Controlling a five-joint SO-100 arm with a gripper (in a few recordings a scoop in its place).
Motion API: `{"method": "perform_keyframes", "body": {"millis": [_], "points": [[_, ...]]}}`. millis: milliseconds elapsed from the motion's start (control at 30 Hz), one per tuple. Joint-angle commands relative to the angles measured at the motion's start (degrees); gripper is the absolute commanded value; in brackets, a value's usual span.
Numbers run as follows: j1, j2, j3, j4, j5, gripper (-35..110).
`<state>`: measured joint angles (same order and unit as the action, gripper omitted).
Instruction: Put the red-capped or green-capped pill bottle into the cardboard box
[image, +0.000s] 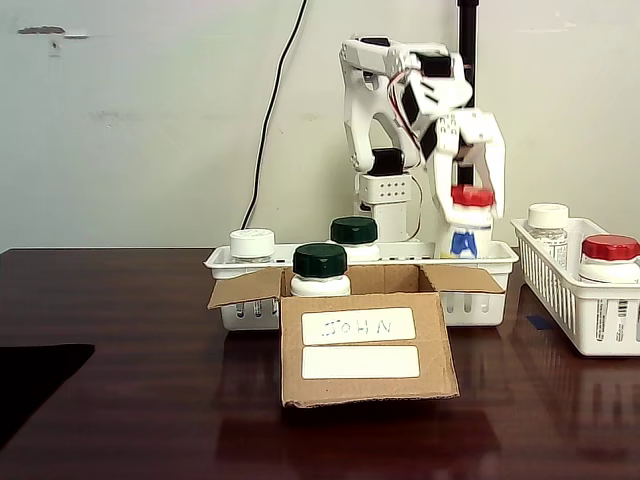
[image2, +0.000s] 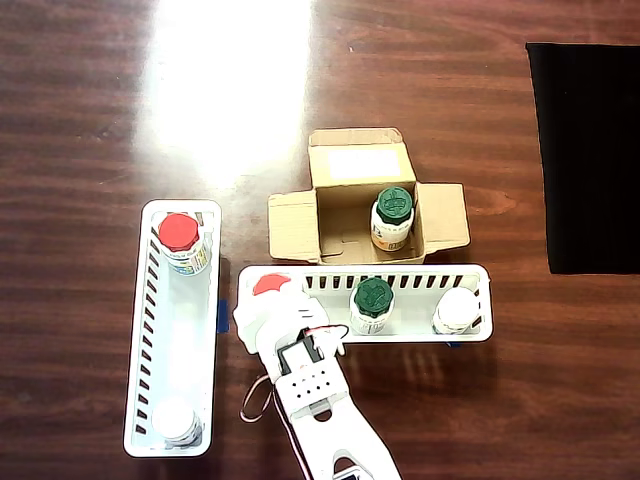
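- frontally, in the fixed view, the white pincer (image: 470, 200) comes down over the red cap of the pill bottle (image: 466, 225), one finger on each side of it, clamped on the bottle; the bottle stands at the right end of the long white basket (image: 480, 290) behind the cardboard box (image: 362, 335).
- the box sits open on the dark bench (image: 120, 400), a green-capped bottle (image: 320, 272) upright inside it at the left.
- from overhead, the pill bottle (image2: 270, 285) is at the left end of the basket (image2: 400, 335), the pincer (image2: 275, 305) covering most of it.
- the box (image2: 345, 215) lies just above that basket, holding the green-capped bottle (image2: 393, 218).
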<state>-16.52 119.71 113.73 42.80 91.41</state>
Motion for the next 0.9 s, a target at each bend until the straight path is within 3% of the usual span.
{"method": "perform_keyframes", "body": {"millis": [0,167,300,567,867], "points": [[0.2,4.2,-16.0,10.4,0.6,0],[4.1,0.7,-31.1,22.2,2.5,0],[9.2,-6.2,-41.4,25.8,4.0,0],[18.2,-20.3,-50.1,19.4,6.0,0],[20.1,-30.4,-51.1,10.4,5.7,0]]}}
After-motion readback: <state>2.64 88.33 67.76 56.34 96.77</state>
